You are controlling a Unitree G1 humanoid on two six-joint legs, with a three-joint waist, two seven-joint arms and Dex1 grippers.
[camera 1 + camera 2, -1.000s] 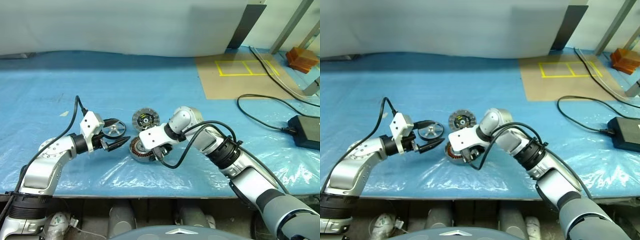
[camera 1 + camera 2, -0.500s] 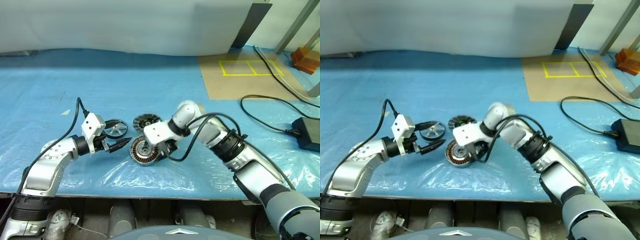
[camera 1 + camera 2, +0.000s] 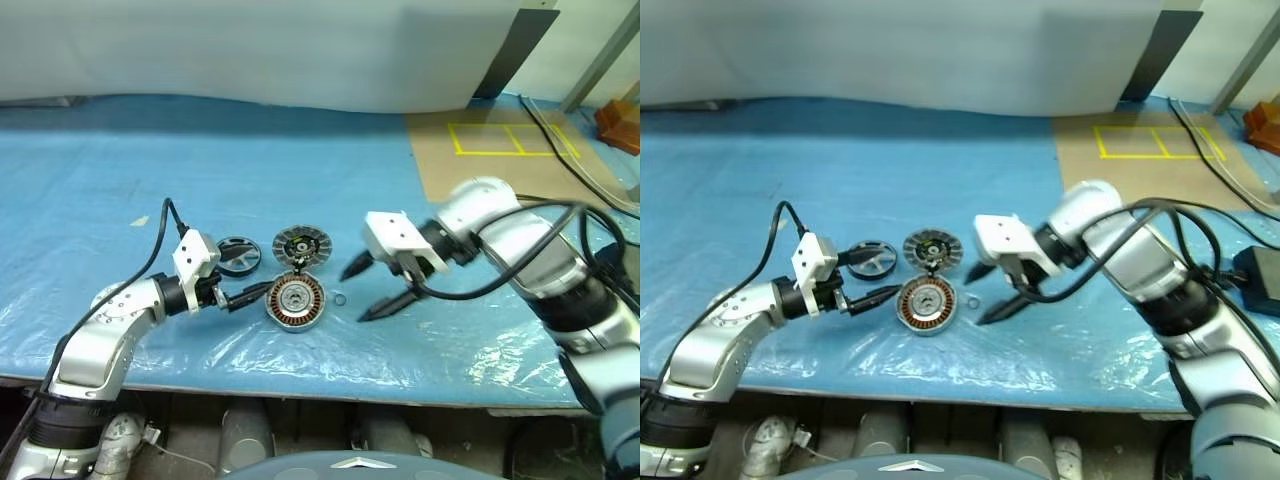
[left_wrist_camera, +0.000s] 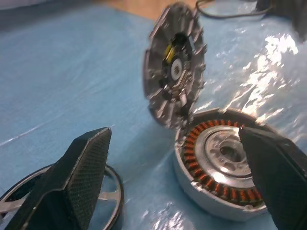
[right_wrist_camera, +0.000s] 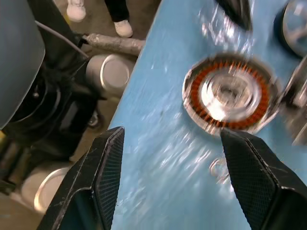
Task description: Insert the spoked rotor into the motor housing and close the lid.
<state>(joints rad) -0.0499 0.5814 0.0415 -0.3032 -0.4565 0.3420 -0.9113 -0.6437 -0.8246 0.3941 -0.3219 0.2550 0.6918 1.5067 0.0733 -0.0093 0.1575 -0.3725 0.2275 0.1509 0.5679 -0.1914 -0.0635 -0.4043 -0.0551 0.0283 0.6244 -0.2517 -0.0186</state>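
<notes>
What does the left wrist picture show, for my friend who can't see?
The open left pincer points at the motor housing, copper windings showing. The ribbed lid leans behind it; the spoked rotor lies flat nearby.

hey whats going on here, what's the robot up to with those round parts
A two-armed robot is working at a motor assembly on a blue plastic sheet. The motor housing lies open with its copper windings showing. The lid sits just behind it, and the spoked rotor lies to its left, not yet inserted. The left gripper is open, raised beside the housing and rotor. The right gripper is open and empty, to the right of the housing. A small ring lies between them.
</notes>
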